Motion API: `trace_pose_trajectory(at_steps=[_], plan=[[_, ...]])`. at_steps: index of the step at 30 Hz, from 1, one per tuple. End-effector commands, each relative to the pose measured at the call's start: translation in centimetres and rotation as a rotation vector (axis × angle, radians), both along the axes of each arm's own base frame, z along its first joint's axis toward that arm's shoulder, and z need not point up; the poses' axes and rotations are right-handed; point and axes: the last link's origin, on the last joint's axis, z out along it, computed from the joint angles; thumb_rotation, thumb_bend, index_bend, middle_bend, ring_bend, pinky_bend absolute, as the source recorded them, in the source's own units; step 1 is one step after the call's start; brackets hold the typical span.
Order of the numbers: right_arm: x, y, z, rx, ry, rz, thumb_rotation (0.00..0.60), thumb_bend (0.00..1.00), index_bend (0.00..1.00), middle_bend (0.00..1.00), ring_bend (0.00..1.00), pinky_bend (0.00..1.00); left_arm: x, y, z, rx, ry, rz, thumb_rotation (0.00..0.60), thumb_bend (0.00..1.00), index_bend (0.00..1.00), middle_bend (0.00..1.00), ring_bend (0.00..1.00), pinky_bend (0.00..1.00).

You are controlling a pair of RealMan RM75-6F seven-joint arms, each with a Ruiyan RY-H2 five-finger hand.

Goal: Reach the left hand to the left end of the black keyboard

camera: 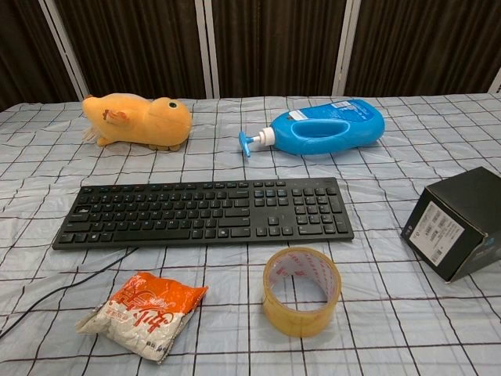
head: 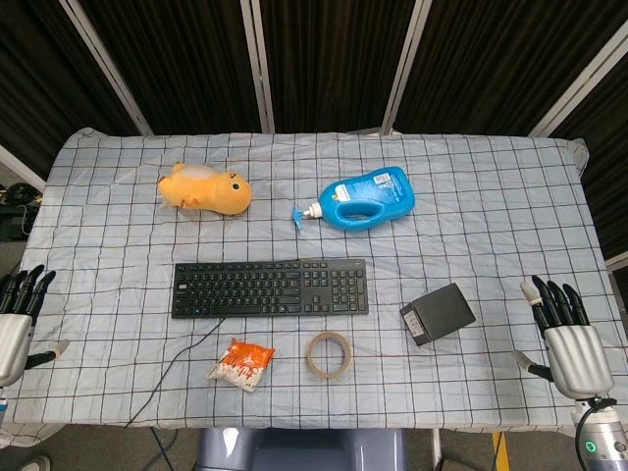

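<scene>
Left hand (head: 18, 314) empty, fingers apart, at the surface's (head: 510, 211) left edge, well apart from the black keyboard (head: 270, 287).

We see a thin, slightly creased cloth (camera: 438, 117) with a printed grid covering the table. The black keyboard (camera: 203, 212) looks like matt plastic with smooth keys. We take the orange toy (camera: 138, 120) for soft, fuzzy plush, and the blue bottle (camera: 329, 127) for glossy plastic with a paper label. The tape roll (camera: 301, 291) is shiny and translucent, the snack packet (camera: 142, 313) crinkled glossy film, the black box (camera: 458, 222) matt cardboard.
</scene>
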Motion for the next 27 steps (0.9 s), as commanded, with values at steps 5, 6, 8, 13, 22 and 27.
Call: trace_pose_trajectory(at_steps=[5,6,8,13,22,27], plan=[[0.02,0.02,-0.18,0.013,0.009,0.001,0.600,0.09,0.00,0.00,0.00,0.03,0.11,-0.14,0.15,0.006,-0.004,-0.006,0.600,0.03,0.00,0.00,0.00,0.00],[0.01,0.03,-0.19,0.014,0.009,0.000,0.600,0.09,0.00,0.00,0.00,0.03,0.12,-0.14,0.16,0.007,-0.006,-0.006,0.600,0.03,0.00,0.00,0.00,0.00],[0.01,0.05,-0.21,0.014,0.009,-0.002,0.600,0.09,0.00,0.00,0.00,0.03,0.15,-0.12,0.18,0.007,-0.010,-0.008,0.600,0.03,0.00,0.00,0.00,0.00],[0.00,0.02,-0.37,0.016,0.012,-0.008,0.600,0.09,0.00,0.00,0.00,0.03,0.15,-0.10,0.02,0.002,0.001,-0.014,0.600,0.03,0.00,0.00,0.00,0.00],[-0.18,0.08,-0.30,0.019,0.003,-0.029,0.600,0.10,0.00,0.00,0.00,0.03,0.38,-0.01,-0.56,-0.028,0.007,0.000,0.600,0.03,0.00,0.00,0.00,0.00],[-0.21,0.25,-0.24,0.025,-0.011,-0.035,0.600,0.10,0.00,0.00,0.00,0.03,1.04,0.34,-0.70,-0.050,0.035,-0.002,0.600,0.16,0.00,0.00,0.00,0.00]])
